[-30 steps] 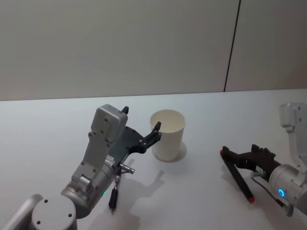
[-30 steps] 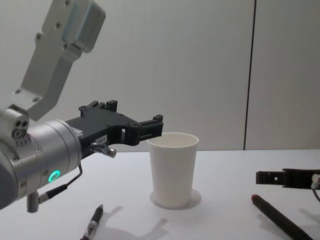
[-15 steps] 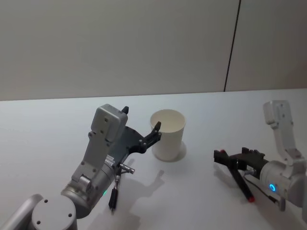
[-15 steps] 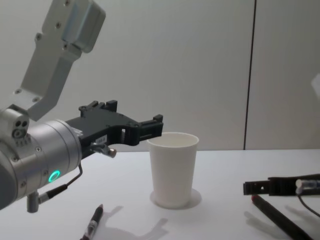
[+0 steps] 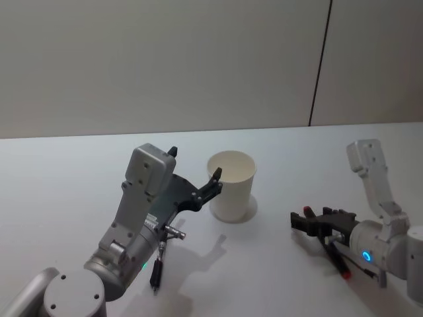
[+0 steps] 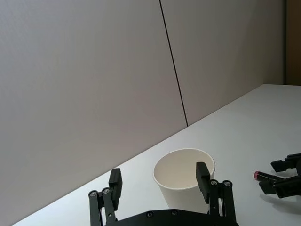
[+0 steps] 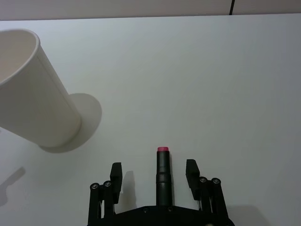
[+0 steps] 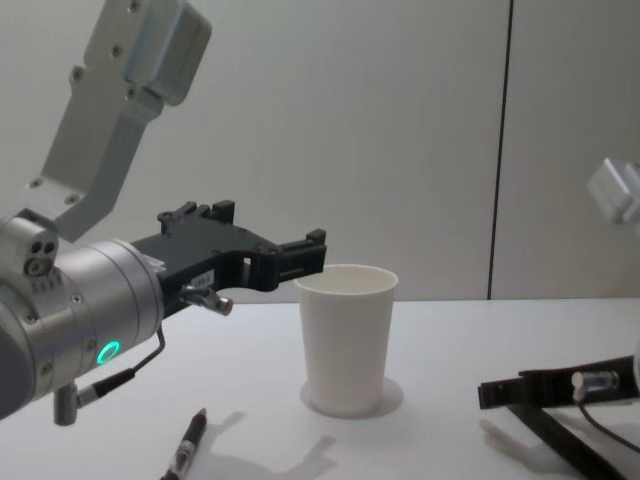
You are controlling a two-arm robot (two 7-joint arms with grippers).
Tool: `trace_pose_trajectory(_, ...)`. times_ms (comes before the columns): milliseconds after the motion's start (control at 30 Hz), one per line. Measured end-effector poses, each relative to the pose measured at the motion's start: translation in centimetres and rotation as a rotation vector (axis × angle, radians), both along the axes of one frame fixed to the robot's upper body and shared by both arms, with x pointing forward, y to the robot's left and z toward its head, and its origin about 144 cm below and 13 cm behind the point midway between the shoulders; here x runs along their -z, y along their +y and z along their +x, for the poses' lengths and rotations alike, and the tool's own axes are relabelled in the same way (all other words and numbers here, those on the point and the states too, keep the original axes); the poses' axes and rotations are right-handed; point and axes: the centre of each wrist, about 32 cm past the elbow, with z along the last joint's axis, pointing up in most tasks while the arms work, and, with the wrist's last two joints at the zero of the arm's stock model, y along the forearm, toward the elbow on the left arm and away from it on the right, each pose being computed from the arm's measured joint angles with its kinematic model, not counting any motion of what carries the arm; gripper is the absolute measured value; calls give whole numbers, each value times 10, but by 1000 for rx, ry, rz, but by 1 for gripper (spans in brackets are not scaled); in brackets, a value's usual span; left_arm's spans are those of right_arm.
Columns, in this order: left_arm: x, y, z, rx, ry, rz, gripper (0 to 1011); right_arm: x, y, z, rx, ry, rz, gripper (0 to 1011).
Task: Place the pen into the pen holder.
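The pen holder, a white paper cup (image 5: 231, 188) (image 8: 348, 340), stands upright mid-table. To its right lies a black pen (image 5: 336, 261) (image 7: 162, 172) with a pink-red end pointing toward the cup. My right gripper (image 5: 303, 220) (image 7: 154, 170) (image 8: 490, 393) is open and low over the table, with one finger on each side of that pen's end. My left gripper (image 5: 195, 164) (image 6: 158, 173) (image 8: 312, 252) is open with nothing in it. It hovers at rim height just left of the cup (image 6: 181, 200) (image 7: 33, 99).
A second dark pen (image 5: 156, 269) (image 8: 188, 445) lies on the white table (image 5: 277, 152) under my left arm. A grey wall with a dark vertical seam stands behind the table.
My right gripper has slid along the pen toward the cup, now straddling its pink end, and the right wrist has come lower. The left arm, the cup and both pens stayed put.
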Motion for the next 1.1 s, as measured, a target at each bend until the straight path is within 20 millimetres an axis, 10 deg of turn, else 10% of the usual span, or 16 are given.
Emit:
trace_pose_trajectory(733, 0, 0, 0, 0, 0, 0, 1004, 2, 5, 8, 7, 32, -33, 181)
trace_pose_trajectory(1100, 0, 0, 0, 0, 0, 0, 1004, 2, 5, 7, 13, 21, -25, 169)
